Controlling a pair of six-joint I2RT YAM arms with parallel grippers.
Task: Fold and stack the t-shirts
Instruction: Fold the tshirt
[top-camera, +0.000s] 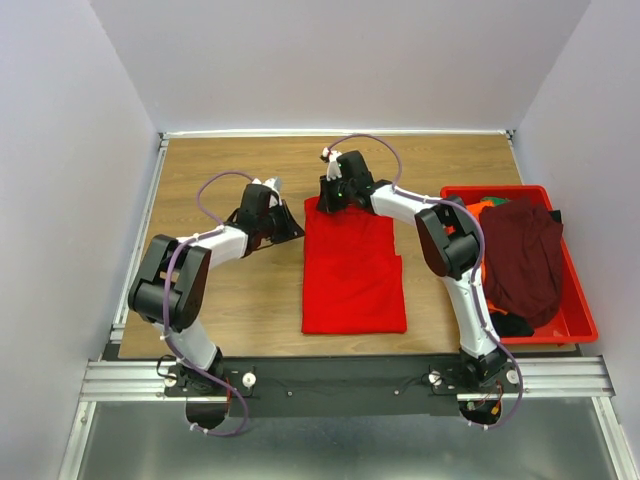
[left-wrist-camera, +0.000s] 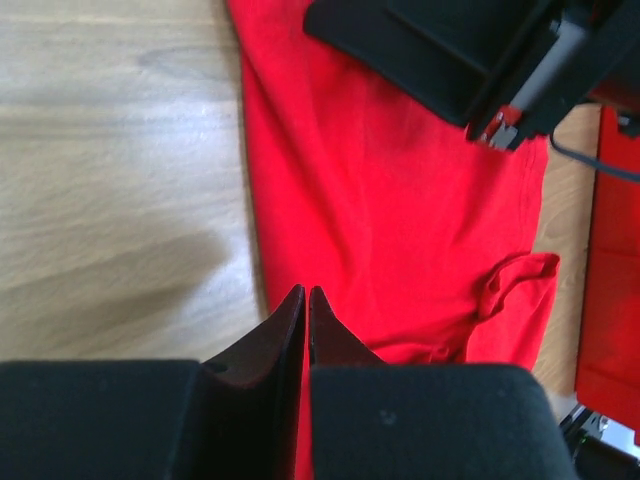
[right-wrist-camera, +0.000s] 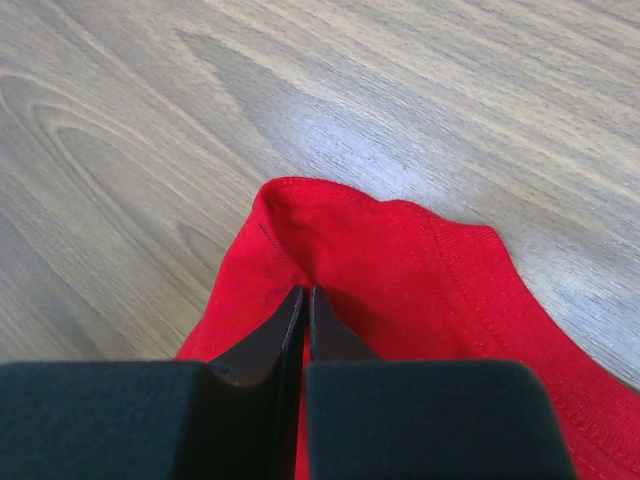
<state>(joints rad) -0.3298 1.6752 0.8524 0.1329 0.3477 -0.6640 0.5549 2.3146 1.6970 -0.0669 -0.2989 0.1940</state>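
Note:
The bright red t-shirt (top-camera: 353, 270) lies on the wooden table as a long folded rectangle, one sleeve bunched at its right edge (left-wrist-camera: 515, 290). My left gripper (top-camera: 297, 232) is above the bare wood just left of the shirt, jaws shut with nothing between them. My right gripper (top-camera: 325, 200) is at the shirt's far edge, shut on a puckered fold of the red cloth (right-wrist-camera: 306, 292). It also shows in the left wrist view (left-wrist-camera: 470, 60). A dark maroon t-shirt (top-camera: 522, 260) lies heaped in the bin, with an orange one (top-camera: 480, 207) peeking out behind it.
A rigid red plastic bin (top-camera: 578, 300) stands at the table's right side, its wall visible in the left wrist view (left-wrist-camera: 610, 300). Bare wood lies left of the shirt (top-camera: 230, 300) and along the far edge. White walls enclose the table.

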